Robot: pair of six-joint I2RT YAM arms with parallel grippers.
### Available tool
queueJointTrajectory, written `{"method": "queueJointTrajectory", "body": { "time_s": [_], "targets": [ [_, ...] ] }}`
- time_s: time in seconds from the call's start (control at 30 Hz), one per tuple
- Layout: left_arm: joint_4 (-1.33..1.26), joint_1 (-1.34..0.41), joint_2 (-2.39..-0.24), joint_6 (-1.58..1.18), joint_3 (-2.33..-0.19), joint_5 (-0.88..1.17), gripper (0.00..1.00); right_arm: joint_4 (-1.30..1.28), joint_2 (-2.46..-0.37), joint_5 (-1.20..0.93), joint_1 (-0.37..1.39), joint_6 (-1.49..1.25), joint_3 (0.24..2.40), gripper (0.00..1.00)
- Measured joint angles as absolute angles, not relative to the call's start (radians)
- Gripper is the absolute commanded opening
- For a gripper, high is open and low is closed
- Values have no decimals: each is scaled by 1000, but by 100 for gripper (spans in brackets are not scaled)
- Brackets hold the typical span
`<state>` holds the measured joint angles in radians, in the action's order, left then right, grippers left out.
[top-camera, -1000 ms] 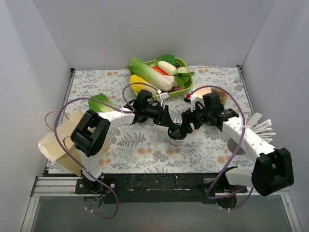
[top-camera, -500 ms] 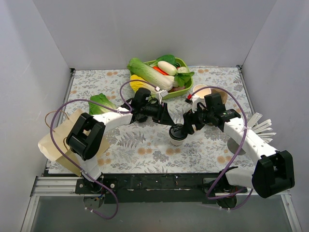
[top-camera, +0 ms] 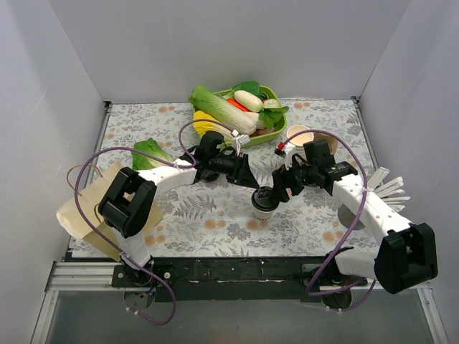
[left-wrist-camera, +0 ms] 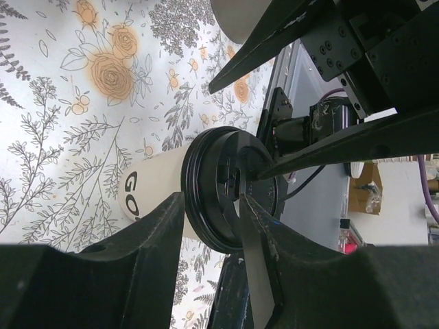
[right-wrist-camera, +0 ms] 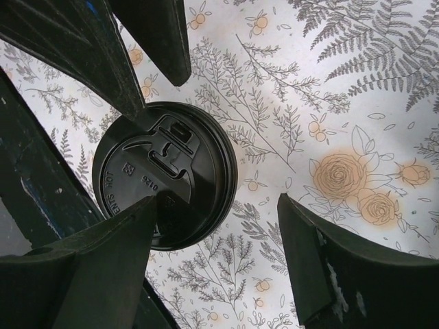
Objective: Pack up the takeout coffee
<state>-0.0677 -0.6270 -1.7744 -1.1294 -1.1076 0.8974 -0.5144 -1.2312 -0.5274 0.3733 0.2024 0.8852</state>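
You have one takeout coffee to deal with. It stands upright on the floral table, near the middle and a little toward the near edge, with its black lid on. Both arms point in at it, one from each side.

Your left gripper sits just behind and to the left of the cup. In the left wrist view its two fingers are spread apart with nothing clamped, and the lid shows past their tips.

Your right gripper is just beside the cup on the right. In the right wrist view its two fingers are spread wide. One overlaps the lid's edge in the picture and the other is well clear over bare cloth. You cannot tell whether that nearer finger touches the lid.

Elsewhere you have some lidless cups behind the right arm, and one green tray piled with vegetables at the back. One loose leafy green lies on the left, and one brown paper bag lies at the left edge.
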Motion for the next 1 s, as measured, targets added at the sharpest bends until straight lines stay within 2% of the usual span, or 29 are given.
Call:
{"method": "queueJointTrajectory", "body": {
  "time_s": [0.5,0.83,1.0],
  "targets": [
    [-61,-628,-1774,-1115,-1079,948,42,-545,-1222,-604,373,217,883,80],
    [-61,-638,-1774,-1109,-1074,968,42,-552,-1203,-609,373,244,869,66],
    [-60,-639,-1774,-1105,-1074,975,42,-553,-1185,-610,373,257,869,66]
  ]
}}
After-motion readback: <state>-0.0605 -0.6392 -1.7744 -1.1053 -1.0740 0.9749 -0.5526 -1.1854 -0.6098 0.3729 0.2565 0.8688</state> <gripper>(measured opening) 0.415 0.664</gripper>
